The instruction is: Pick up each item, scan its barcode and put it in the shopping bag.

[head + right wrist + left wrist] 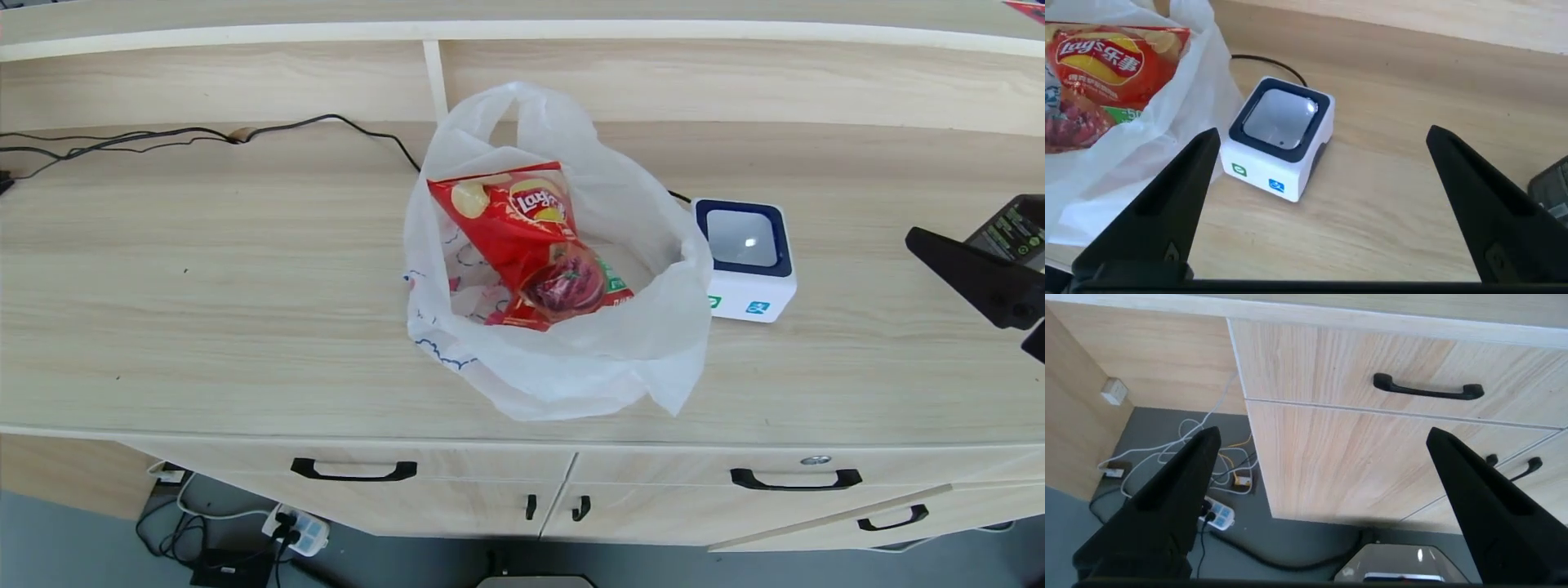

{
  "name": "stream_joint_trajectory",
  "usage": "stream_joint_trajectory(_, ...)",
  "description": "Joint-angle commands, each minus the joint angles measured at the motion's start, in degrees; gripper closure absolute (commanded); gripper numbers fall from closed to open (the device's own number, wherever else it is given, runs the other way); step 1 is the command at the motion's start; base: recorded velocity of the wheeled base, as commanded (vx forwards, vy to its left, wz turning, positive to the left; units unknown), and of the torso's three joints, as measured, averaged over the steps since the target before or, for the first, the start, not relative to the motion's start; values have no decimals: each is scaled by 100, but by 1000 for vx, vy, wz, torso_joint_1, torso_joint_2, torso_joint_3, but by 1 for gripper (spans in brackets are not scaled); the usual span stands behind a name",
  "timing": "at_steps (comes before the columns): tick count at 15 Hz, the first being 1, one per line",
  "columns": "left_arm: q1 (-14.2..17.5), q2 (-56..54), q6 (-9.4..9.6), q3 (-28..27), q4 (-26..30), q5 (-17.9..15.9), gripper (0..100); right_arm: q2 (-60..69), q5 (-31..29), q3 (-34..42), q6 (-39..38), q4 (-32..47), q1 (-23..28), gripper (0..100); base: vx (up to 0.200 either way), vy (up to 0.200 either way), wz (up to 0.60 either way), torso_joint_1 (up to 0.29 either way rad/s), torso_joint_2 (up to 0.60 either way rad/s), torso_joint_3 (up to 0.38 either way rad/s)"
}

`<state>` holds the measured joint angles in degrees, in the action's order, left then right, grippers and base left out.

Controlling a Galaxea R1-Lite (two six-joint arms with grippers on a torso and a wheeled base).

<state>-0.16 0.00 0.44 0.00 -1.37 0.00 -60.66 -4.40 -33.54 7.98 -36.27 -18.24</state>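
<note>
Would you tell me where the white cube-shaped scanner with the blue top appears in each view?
Head view: white cube scanner right of centre, beside the white plastic shopping bag.
Right wrist view: scanner near the middle, beside that bag.
Left wrist view: faces wooden drawer fronts.
Shared landmark: the bag.

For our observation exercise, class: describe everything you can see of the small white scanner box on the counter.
The scanner box is a small white cube, plastic by its look, with a dark blue frame around a pale glossy window on its sloped top. Two icons, green and blue, mark its front. It stands on the wooden counter, close beside the shopping bag, at its right; a black cable leads from behind it.
</note>
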Motion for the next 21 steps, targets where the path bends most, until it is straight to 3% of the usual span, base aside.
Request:
stream_joint_trajectory(1,7,9,0,0,-4,0,0,28,1,110,-69,-3,4,0,-200,0,0,7,2,7)
stream_joint_trajectory(5,7,9,0,0,-4,0,0,116,-26,260,-69,-3,4,0,-200,0,0,11,8,2)
stream_joint_trajectory(8,7,9,9,0,5,0,0,195,-26,401,-157,-3,83,0,0,0,0,0,0,0)
stream_joint_trajectory(21,7,9,9,0,5,0,0,204,-35,444,-192,-3,110,0,0,-200,0,7,5,2)
